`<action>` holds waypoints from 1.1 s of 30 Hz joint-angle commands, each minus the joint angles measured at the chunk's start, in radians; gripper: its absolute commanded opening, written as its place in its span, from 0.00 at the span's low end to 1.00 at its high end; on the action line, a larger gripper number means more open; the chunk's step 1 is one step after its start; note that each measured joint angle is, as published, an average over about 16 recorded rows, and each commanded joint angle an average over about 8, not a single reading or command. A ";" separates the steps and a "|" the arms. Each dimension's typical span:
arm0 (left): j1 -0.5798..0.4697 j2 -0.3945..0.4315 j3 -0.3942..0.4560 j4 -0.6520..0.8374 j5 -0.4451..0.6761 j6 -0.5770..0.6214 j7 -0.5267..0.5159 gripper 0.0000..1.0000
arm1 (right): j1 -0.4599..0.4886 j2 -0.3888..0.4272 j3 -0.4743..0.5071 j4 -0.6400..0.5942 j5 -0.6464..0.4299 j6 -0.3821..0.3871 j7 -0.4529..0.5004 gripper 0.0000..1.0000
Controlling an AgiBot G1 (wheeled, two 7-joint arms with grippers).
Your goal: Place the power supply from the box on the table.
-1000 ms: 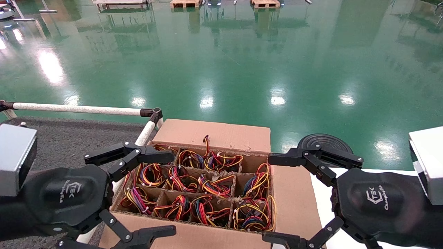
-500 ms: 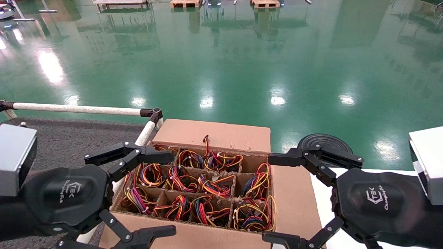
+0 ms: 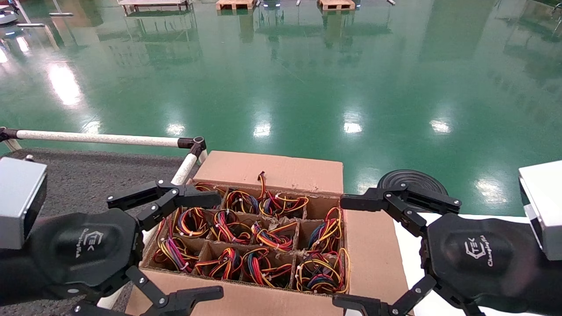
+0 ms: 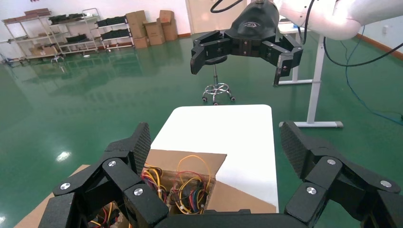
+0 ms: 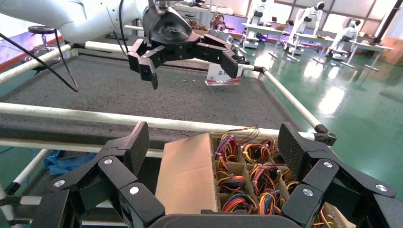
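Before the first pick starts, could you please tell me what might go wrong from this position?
Wire bundles fill the cells of the box and loop over the dividers, so a claw could snag a neighbour's wires. The metal bodies are hidden, making the grasp uncertain. The left claw hangs open over the white rail between box and table; it might clip it. The right claw hangs open beside the box.

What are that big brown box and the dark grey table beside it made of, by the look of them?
The box looks like plain corrugated cardboard: matt brown, with folded flaps and thin divider walls between the wire bundles. The table seems covered in a rough, felt-like dark grey mat, dull and without glare, framed by white pipe rails, probably coated tube.
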 commanded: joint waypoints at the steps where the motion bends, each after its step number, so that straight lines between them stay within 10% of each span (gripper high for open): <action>1: 0.000 0.000 0.000 0.000 0.000 0.000 0.000 1.00 | 0.000 0.000 0.000 0.000 0.000 0.000 0.000 0.04; 33: 0.000 0.000 0.000 0.000 0.000 0.000 0.000 1.00 | 0.000 0.000 0.000 0.000 0.000 0.000 0.000 0.00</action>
